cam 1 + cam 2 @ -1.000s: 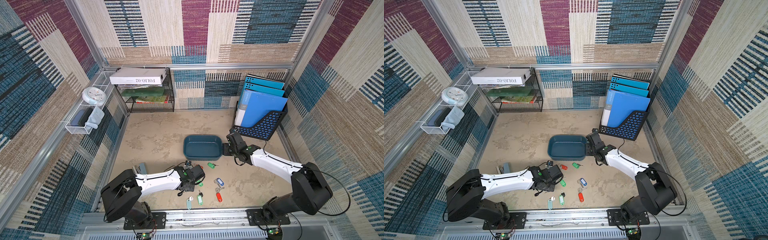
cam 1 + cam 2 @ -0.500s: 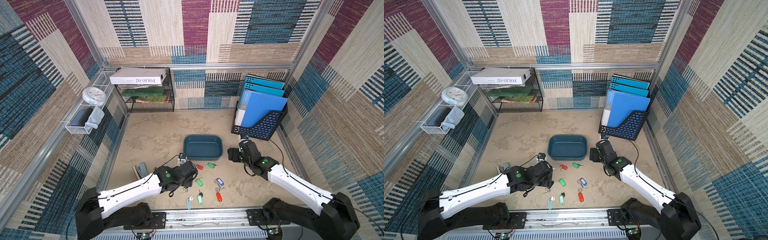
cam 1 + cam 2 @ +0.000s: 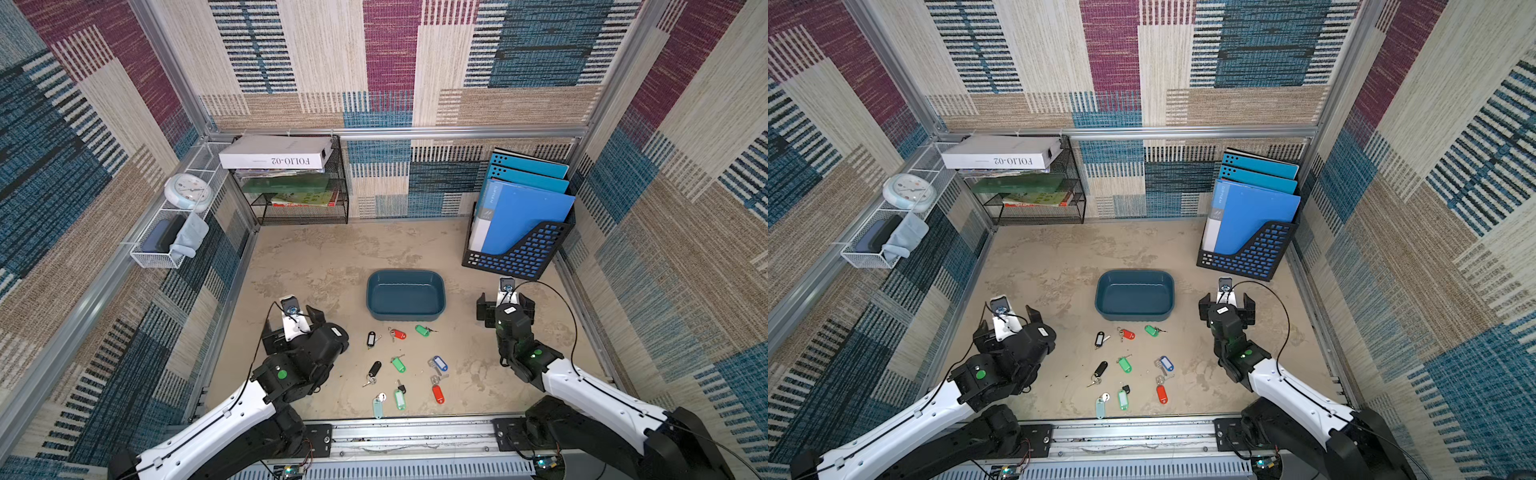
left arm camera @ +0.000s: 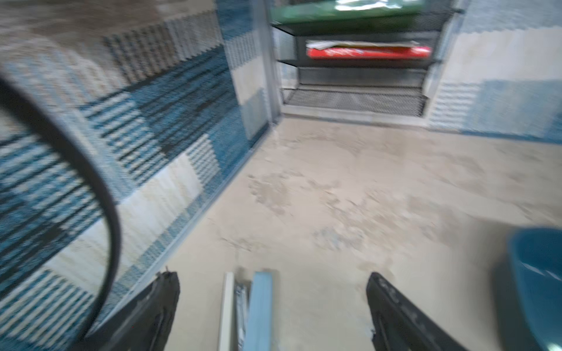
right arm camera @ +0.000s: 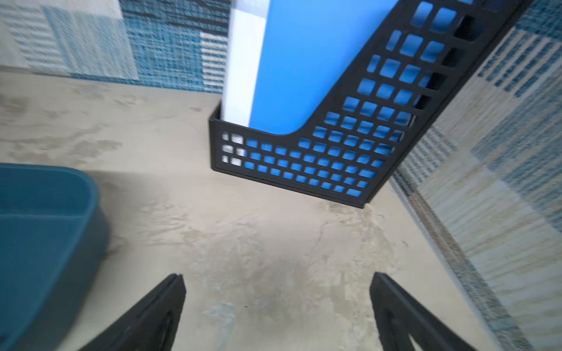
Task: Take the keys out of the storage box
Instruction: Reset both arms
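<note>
Tabletop (image 3: 332,257) carried the teal storage box (image 3: 405,296), empty, near its middle; left gripper (image 4: 272,278) and right gripper (image 5: 278,276) hung to either side, both spread wide, gripping nothing; keys (image 3: 398,364) lay scattered between box and front edge
</note>
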Available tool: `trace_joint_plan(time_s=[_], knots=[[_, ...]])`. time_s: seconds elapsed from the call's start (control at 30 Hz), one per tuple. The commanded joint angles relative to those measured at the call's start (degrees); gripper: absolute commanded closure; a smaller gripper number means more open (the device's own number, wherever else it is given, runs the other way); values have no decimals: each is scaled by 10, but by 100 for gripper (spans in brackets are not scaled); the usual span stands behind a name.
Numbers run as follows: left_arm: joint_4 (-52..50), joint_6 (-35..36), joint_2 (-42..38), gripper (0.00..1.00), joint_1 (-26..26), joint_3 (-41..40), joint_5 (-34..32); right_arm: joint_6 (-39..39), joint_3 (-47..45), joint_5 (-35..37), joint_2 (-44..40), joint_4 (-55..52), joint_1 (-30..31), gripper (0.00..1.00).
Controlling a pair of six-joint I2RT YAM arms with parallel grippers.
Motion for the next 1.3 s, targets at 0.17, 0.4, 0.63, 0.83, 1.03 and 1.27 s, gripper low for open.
trace_joint_plan(time_s=[0.17,0.4,0.63,0.83,1.03,1.27], knots=[[401,293,34,1,216,-137,267,-25,-42,-66,31,154,-124,1],[542,310,240,2,358,-127,514,-12,-63,-107,105,224,-181,1],[661,355,343,9,429,-102,766,-69,-72,-110,165,365,-183,1],[756,413,438,0,441,-98,877,-97,-60,-189,226,454,-191,1],[734,377,451,0,436,-78,788,-111,-59,-243,261,492,-199,1],[740,377,454,0,436,-80,788,-53,1,-318,298,411,-268,1]])
